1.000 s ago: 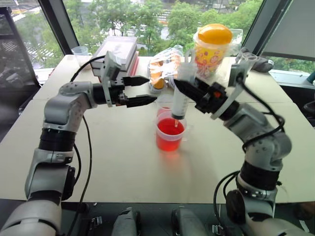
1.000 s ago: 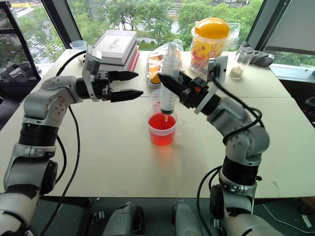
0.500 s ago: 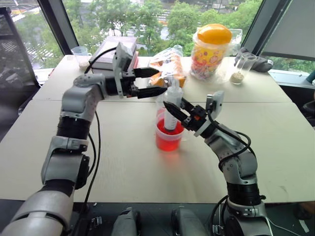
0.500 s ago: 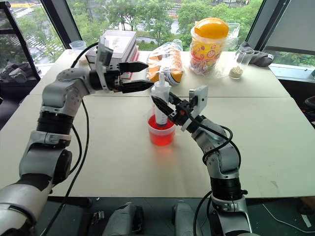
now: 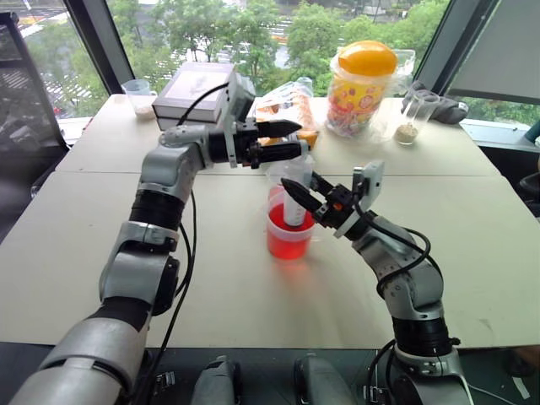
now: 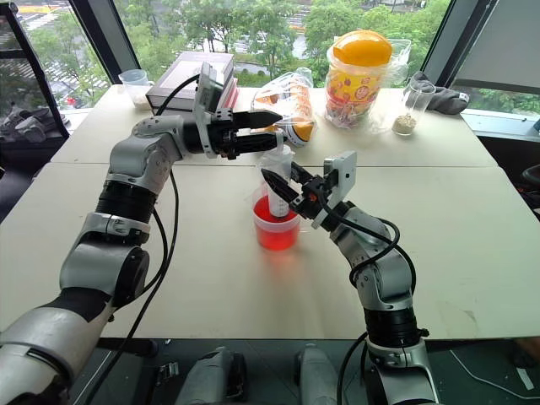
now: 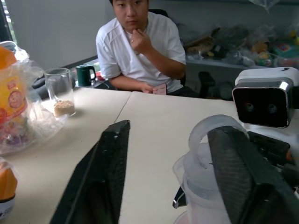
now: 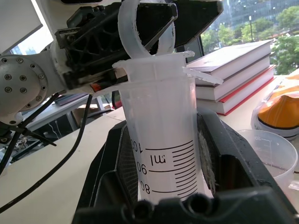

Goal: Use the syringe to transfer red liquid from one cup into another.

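The syringe point(image 5: 294, 199) stands upright with its tip down in the red liquid point(image 5: 285, 240) of the wider cup point(image 5: 289, 221) at the table's middle. My right gripper point(image 5: 302, 187) is shut on the syringe's barrel point(image 8: 163, 154). From the left, my left gripper point(image 5: 297, 138) reaches level over the top of the syringe. Its fingers are open, one through the white plunger ring point(image 7: 210, 140) and the other outside it point(image 7: 238, 172). The smaller clear cup point(image 8: 272, 151) stands just behind the wider one.
Along the far edge stand a stack of books point(image 5: 192, 86), a snack bag point(image 5: 285, 108), an orange-lidded jar point(image 5: 364, 78), a glass with beige grains point(image 5: 411, 120) and a cup with white powder point(image 5: 137, 91). A person point(image 7: 140, 46) sits beyond the table's right side.
My left gripper has swung right to the plunger top and its fingers have narrowed. My right gripper has lowered the syringe into the red liquid.
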You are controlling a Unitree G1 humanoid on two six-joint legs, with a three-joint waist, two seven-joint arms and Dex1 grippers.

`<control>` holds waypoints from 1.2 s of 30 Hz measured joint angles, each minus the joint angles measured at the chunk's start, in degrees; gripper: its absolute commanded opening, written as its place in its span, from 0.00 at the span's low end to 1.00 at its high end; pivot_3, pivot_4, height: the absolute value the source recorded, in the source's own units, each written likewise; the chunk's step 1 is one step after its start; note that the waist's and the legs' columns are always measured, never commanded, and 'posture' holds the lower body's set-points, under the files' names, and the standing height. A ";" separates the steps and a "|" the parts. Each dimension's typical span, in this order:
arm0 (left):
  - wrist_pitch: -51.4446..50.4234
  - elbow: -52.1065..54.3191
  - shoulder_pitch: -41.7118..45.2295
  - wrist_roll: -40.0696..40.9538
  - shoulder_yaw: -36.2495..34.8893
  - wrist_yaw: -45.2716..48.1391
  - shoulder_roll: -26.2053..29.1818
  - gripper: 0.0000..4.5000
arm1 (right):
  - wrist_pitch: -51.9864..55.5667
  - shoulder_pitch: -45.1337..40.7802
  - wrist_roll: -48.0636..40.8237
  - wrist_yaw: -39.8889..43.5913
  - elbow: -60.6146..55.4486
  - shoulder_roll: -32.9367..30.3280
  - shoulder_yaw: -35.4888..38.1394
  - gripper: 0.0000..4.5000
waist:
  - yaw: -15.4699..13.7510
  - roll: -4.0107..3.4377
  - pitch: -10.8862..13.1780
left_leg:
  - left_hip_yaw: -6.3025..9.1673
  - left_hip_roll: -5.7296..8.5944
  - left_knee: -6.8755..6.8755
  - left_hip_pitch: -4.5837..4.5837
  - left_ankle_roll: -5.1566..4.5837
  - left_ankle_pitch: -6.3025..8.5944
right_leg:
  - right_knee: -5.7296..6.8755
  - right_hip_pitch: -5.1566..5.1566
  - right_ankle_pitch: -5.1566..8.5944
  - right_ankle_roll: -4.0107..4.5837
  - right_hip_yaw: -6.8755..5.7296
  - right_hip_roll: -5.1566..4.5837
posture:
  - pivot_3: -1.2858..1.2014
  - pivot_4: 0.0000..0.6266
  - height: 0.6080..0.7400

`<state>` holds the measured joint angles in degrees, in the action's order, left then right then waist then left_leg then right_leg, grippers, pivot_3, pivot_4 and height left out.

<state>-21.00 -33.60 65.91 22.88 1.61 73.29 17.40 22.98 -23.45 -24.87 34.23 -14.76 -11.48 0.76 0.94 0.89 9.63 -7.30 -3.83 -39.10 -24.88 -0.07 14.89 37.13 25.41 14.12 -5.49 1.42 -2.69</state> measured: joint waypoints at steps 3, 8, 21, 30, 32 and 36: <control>-0.14 0.61 0.00 0.01 0.42 1.20 -0.04 0.01 | -0.15 -0.34 -0.04 -0.14 0.20 -0.09 -0.14 0.31 | 0.05 0.00 0.00 | 0.00 0.00 0.00 0.00 0.00 0.00 | 0.00 0.00 0.00 0.00 0.00 0.00 | 0.52 0.24 1.00; -0.21 1.17 0.00 -0.17 0.35 1.25 0.40 0.01 | -0.90 -0.56 -0.01 0.12 0.54 -0.28 -0.48 0.31 | 0.00 0.00 0.00 | 0.01 0.00 0.00 0.00 0.00 0.00 | 0.00 0.00 0.00 0.00 0.00 0.00 | 0.52 0.24 1.00; -0.95 0.03 0.43 -0.14 -0.26 -0.50 0.40 0.01 | -1.40 -1.39 -0.04 0.52 2.67 -0.58 -0.60 0.31 | -0.02 0.00 0.00 | 0.01 0.00 -0.01 0.00 0.00 0.00 | 0.00 0.00 0.00 0.00 0.00 0.00 | 0.52 0.24 1.00; -0.44 -2.01 2.12 -0.14 -0.29 -0.68 0.30 0.01 | -1.42 -1.30 -0.04 0.50 2.93 -0.77 -0.43 0.31 | 0.00 0.00 0.00 | 0.01 0.00 0.00 0.00 0.00 0.00 | 0.01 0.00 0.00 0.00 0.00 0.00 | 0.52 0.24 1.00; 0.09 -2.25 2.25 -0.13 -0.31 -0.68 0.30 0.01 | -1.35 -1.28 -0.04 0.50 2.93 -0.79 -0.43 0.31 | 0.00 0.00 0.00 | 0.01 0.00 -0.01 0.00 0.00 0.00 | 0.01 0.00 0.00 0.00 0.00 0.00 | 0.52 0.24 1.00; 0.30 -2.89 2.95 -0.13 -0.34 -0.68 0.30 0.01 | -1.32 -1.30 -0.04 0.50 2.93 -0.87 -0.41 0.31 | -0.03 0.00 0.00 | 0.01 0.00 -0.01 0.00 0.00 0.00 | 0.00 -0.01 0.00 0.00 0.00 0.00 | 0.52 0.24 1.00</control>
<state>-20.70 -36.49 68.87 22.75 1.27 72.61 17.70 21.65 -24.75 -24.91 34.73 -11.83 -12.35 0.34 0.91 0.89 9.63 -7.29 -3.83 -39.10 -24.88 -0.07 14.89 37.14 25.40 14.12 -5.50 1.42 -2.69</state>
